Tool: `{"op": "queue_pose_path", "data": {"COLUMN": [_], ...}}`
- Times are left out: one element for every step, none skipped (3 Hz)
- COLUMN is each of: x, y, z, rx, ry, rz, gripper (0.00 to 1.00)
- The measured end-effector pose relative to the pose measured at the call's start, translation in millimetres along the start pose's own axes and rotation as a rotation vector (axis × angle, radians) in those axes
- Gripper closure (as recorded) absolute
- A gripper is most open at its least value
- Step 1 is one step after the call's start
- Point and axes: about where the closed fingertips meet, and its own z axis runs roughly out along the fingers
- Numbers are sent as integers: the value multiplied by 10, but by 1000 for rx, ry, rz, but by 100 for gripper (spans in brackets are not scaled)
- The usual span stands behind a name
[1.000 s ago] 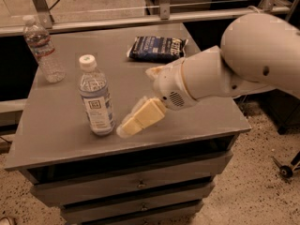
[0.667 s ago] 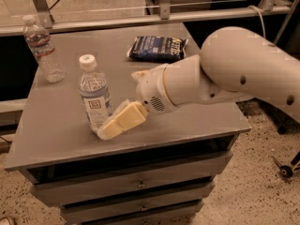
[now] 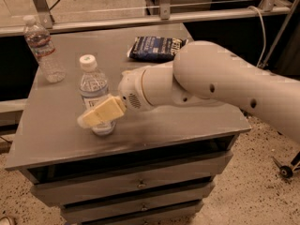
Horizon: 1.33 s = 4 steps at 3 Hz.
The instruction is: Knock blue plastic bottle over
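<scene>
Camera view. The blue plastic bottle (image 3: pixel 93 89) stands upright on the front-left part of the desk (image 3: pixel 197 121), its white cap (image 3: pixel 87 62) on. The gripper (image 3: pixel 100 112) lies across the lower half of the bottle, in front of it and apparently touching it; the gripper is fully open. The white arm (image 3: pixel 211 83) reaches in from the right, low over the desk.

Risks, as judged from this arrangement:

- **Sliding:** contact sits low on the bottle, so a push here may slide it across the smooth top rather than tip it.
- **Falling off:** the bottle is near the front edge. A shove toward the left or front may send it, once down, rolling off the desk.
- **Wrong target:** a slimmer clear bottle (image 3: pixel 44 50) stands at the back-left corner, well apart. A long leftward sweep or a rolling bottle could strike it.
- **Dragged bag:** a dark bag (image 3: pixel 154 48) lies just behind the arm, and a wide swing could drag it.
</scene>
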Motion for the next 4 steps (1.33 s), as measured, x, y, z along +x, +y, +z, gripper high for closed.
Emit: {"op": "queue_pose_path", "data": {"x": [-85,-240,-324,-307], "y": [-213,-564,-1011,-1156], "z": [54,49,-46,-102], "rx": [47,113,193,217], "ry": [-19,-30,-18,-6], "rz": [31,46,59,62], "gripper": [0,0,0,0]}}
